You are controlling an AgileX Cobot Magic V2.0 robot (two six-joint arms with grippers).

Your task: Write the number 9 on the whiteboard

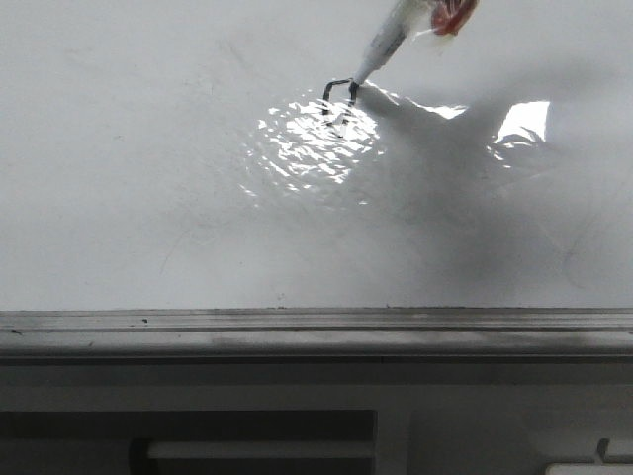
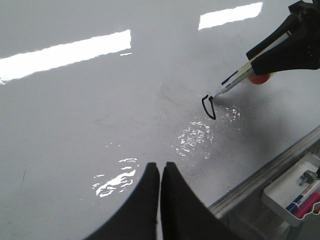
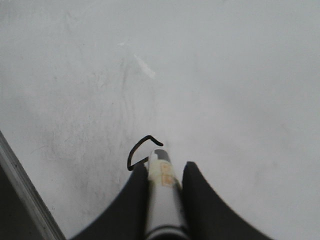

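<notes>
the right hand (image 3: 165, 182) gripped a marker (image 3: 162, 192), its tip touching the number 9 (image 3: 139, 152), an open hook on the whiteboard (image 1: 148, 148). the left hand (image 2: 160, 200) hovered clenched, empty, well apart.

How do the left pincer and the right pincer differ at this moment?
The left pincer is shut and empty; the right pincer is shut on a marker. The left hangs clear above the whiteboard; the right presses the marker tip against it, at the stroke. Both have black fingers.

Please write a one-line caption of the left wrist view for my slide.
The right tool holds a marker with its tip at the unfinished number 9 on the whiteboard.
</notes>
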